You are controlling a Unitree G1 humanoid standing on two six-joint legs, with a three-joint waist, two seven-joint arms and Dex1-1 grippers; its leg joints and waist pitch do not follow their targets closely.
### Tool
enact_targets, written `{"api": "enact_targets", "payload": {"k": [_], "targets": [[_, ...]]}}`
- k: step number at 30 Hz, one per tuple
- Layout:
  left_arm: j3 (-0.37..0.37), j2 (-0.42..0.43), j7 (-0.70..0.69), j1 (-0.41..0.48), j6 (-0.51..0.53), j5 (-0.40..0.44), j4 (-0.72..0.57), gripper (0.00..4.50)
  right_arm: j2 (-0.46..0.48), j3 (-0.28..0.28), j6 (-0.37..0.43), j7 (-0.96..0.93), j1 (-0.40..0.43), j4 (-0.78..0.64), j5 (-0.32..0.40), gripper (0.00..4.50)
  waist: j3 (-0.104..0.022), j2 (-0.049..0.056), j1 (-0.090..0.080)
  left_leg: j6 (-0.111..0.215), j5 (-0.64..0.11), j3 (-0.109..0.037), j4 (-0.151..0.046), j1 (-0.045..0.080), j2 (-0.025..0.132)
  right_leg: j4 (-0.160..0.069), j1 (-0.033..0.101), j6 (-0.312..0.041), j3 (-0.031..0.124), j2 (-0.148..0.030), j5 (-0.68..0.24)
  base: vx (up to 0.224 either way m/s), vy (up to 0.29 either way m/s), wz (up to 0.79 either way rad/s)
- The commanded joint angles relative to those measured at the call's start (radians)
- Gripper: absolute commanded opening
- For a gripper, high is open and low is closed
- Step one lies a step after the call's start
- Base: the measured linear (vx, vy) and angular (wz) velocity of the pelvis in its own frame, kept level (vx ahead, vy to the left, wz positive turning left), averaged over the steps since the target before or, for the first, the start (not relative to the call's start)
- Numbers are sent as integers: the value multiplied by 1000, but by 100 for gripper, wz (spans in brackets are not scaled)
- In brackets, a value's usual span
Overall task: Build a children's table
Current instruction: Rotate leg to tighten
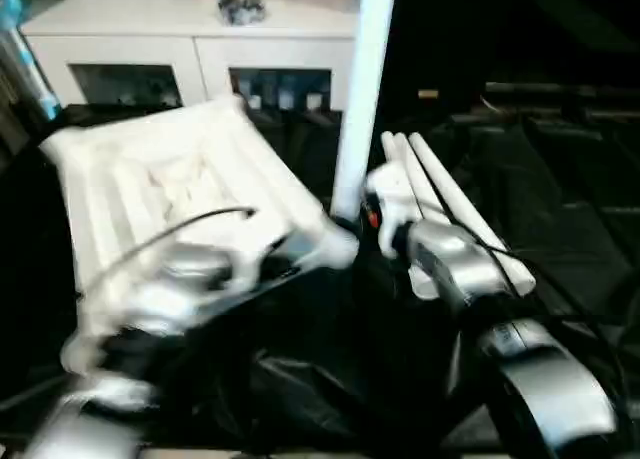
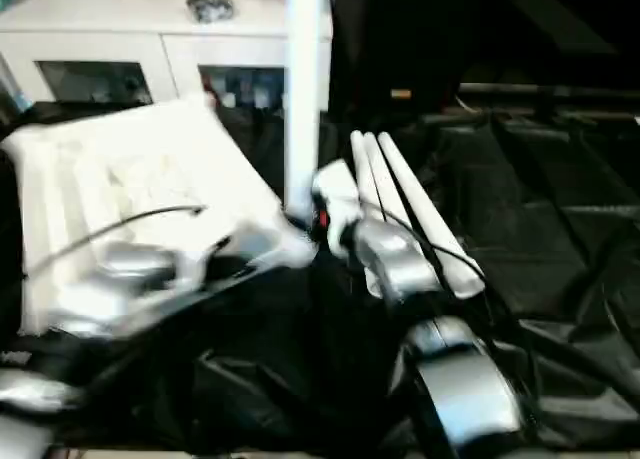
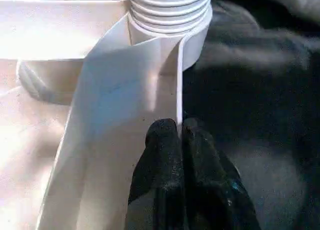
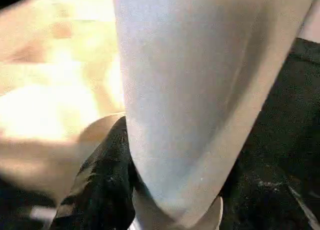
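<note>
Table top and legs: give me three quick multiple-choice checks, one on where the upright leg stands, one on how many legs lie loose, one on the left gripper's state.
1. Where does the upright leg stand?
A. At the table top's near right corner
B. Flat on the cabinet
C. At the top's far left corner

2. How many loose legs lie on the black cloth?
A. One
B. Three
C. Five

3. What is the left gripper doing?
A. Wide open over the cloth
B. Shut on the top's thin rim
C. Holding a leg

Answers:
1 A, it rises by that corner socket in the head views.
2 B, three white tubes lie side by side.
3 B, the wrist view shows its fingers pinching the rim's edge.
</note>
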Motion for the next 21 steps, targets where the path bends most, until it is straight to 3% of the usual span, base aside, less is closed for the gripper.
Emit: {"api": "enact_targets", "payload": {"k": [1, 5, 15, 16, 21], "targets": [[-11, -73, 75, -33, 14, -6, -85, 0, 84, 40, 115, -18, 55, 139, -24, 187, -38, 5, -4, -82, -480, -55, -97, 32, 78, -99, 0, -204, 39, -81, -363, 0, 0, 0], [-21, -56, 94, -26, 15, 25, -70, 0, 113, 34, 114, -38, 32, 166, -35, 187, -41, 3, -2, -53, -438, -50, -96, 27, 75, -98, 2, -207, 38, -76, -292, 0, 0, 0], [-26, -29, 111, -22, 62, 44, -108, 0, 150, 1, 110, -34, 2, 201, -37, 187, -38, 4, -5, -64, -469, -53, -102, 29, 76, -104, -2, -186, 39, -79, -351, 0, 0, 0], [-27, -28, 108, -20, 62, 43, -111, 0, 152, -4, 110, -34, 0, 202, -35, 222, -38, 9, -6, -67, -473, -54, -102, 30, 76, -105, -3, -184, 40, -79, -351, 0, 0, 0], [-32, -20, 91, -17, 59, 39, -121, 0, 156, -19, 107, -25, -7, 204, -40, 267, -38, 6, -7, -67, -473, -51, -103, 32, 76, -105, -5, -194, 40, -76, -321, 0, 0, 0]]}}
